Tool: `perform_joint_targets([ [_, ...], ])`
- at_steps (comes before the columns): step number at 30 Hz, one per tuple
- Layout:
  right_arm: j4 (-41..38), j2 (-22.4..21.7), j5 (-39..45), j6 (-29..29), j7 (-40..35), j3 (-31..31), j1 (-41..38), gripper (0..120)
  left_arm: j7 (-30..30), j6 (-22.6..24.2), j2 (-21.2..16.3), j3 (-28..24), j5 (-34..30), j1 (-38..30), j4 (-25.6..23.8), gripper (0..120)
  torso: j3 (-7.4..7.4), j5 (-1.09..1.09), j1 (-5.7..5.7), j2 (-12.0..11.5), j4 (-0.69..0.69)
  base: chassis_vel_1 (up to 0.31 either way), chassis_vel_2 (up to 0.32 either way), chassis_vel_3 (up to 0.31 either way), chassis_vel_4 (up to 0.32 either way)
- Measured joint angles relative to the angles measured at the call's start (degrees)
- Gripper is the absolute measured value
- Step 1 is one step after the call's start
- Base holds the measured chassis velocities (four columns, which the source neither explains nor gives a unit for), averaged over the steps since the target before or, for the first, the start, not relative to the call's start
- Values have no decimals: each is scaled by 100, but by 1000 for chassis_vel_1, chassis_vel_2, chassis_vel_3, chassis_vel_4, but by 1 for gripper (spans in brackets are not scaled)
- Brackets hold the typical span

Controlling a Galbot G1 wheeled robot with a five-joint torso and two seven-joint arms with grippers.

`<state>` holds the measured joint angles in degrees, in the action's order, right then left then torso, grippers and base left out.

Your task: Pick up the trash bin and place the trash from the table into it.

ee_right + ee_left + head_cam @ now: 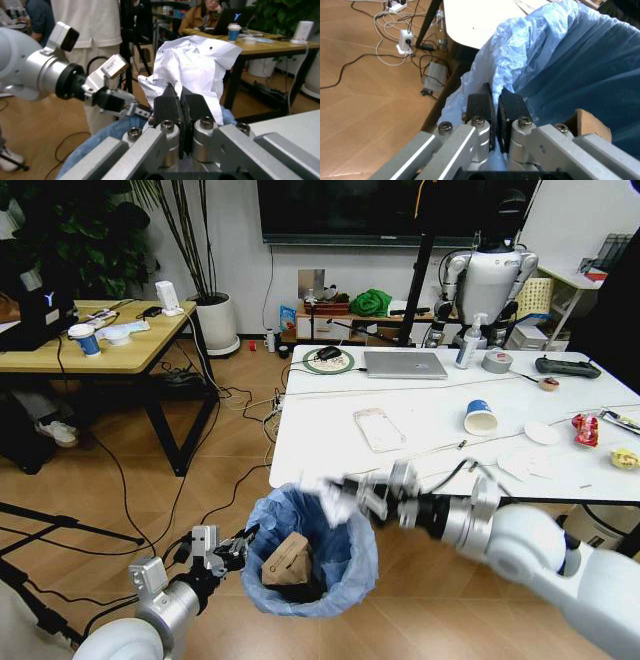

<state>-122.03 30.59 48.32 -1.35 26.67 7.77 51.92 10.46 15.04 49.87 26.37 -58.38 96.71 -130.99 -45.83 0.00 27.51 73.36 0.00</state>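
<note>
The trash bin (345, 565), lined with a light-blue bag (570, 56), stands on the floor by the table's (420, 445) near edge. My left gripper (237, 547) is shut on its bag rim (496, 98). A brown cardboard piece (287, 561) (590, 120) lies inside. Above the bin's far rim, my right gripper (343, 498) (179, 98) is shut on a crumpled white paper (192, 62). On the table lie a clear wrapper (379, 429), a white-and-blue paper cup (480, 417), a white lid (541, 433), a red wrapper (585, 429), a yellow wrapper (625, 457) and paper scraps (520, 466).
A silver laptop (404, 364), a grey tape roll (497, 362), a spray bottle (468, 344) and a controller (567, 366) sit at the table's far side. A wooden desk (95, 345) stands at the left, with cables (235, 405) on the floor between.
</note>
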Motion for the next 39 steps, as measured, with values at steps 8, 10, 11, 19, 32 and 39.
perform_joint_targets([
  [8, 14, 50, -350, -125, 214, 194, 16, 0, -2, 8, 117, 0, 15, 35, -22, 0, -1, 0, 0, 0, -1, 0, 0, 0, 0],
  [10, 16, 73, -442, -132, 181, 222, 17, 0, -1, 11, 141, -1, 24, 43, -24, 0, -1, 0, 0, 0, -1, 0, 0, 0, 0],
  [11, 32, 92, -475, -136, 143, 239, 17, 2, -1, 13, 153, -2, 28, 55, -30, 0, -1, 0, 0, 0, 0, 0, 0, 0, 0],
  [19, 61, 60, -484, -115, 90, 218, 31, 30, 21, 25, 187, 3, 39, 91, -48, 0, -1, 0, 1, 0, 0, 0, 0, 0, 0],
  [32, 405, 495, 88, 539, -1557, -196, -128, 75, 31, 34, 224, 15, 115, 186, -16, 0, -1, 0, 1, 0, 0, 0, 0, 0, 0],
  [39, 1151, 1194, 301, 1195, -3036, -315, -426, 98, 28, 36, 258, 29, 134, 201, -11, 0, -1, 0, 1, -2, -1, 0, 0, 0, 0],
])
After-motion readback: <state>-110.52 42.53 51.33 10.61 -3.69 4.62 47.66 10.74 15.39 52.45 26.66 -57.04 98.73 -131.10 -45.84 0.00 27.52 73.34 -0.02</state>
